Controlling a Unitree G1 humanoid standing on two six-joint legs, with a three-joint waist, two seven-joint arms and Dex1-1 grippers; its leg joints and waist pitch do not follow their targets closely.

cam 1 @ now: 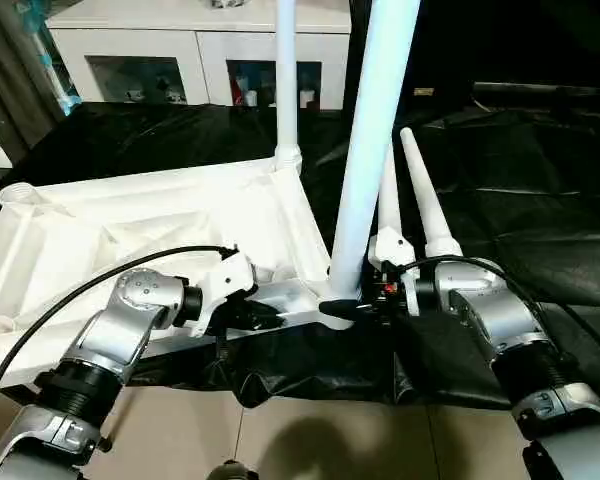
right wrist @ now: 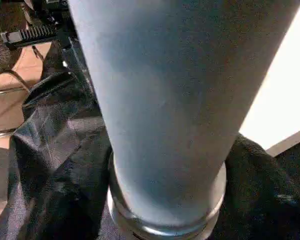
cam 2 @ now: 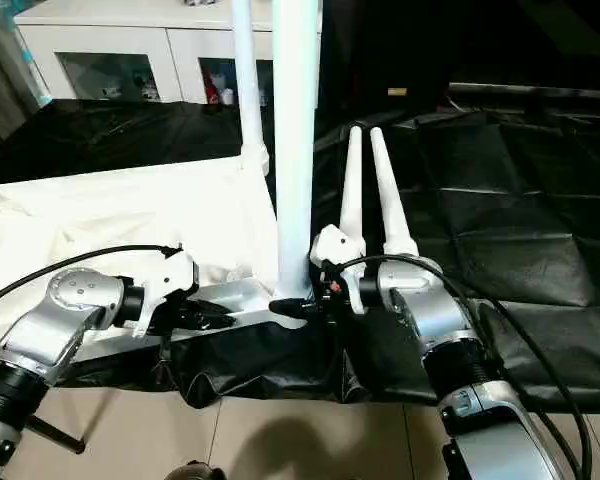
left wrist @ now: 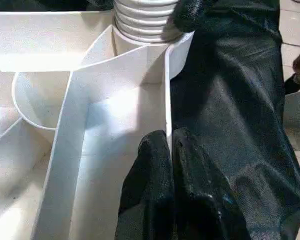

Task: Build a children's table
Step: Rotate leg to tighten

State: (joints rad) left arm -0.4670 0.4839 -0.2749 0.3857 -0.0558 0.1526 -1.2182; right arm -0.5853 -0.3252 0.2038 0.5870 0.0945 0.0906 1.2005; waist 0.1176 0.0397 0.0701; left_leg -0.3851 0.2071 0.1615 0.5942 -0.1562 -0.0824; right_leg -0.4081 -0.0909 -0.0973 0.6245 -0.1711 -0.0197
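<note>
The children's table is being shown upside down: its white tabletop (cam 1: 130, 225), ribbed underside up, is lying across the left and centre of the head views on a black sheet (cam 1: 520, 200) that is covering the counter. Two legs are standing upright in corner sockets: one leg (cam 1: 286, 80) at the far corner, in the upper centre, and a nearer leg (cam 1: 372, 150) at the near right corner, just right of centre. Two loose legs (cam 1: 420, 195) are lying side by side on the sheet, right of the standing near leg, their narrow ends pointing away.

The left hand (cam 1: 255, 315) is seen at the lower left, closed, with its black fingers (left wrist: 162, 170) pinched onto the thin near rim of the tabletop. The right hand (cam 1: 355, 305) is being held at the base of the near leg in the lower centre, one black finger (cam 2: 285, 307) reaching across the flared foot; whether the leg is being gripped cannot be told. White cabinets (cam 1: 195, 60) with glass fronts are standing along the top of the frame.
</note>
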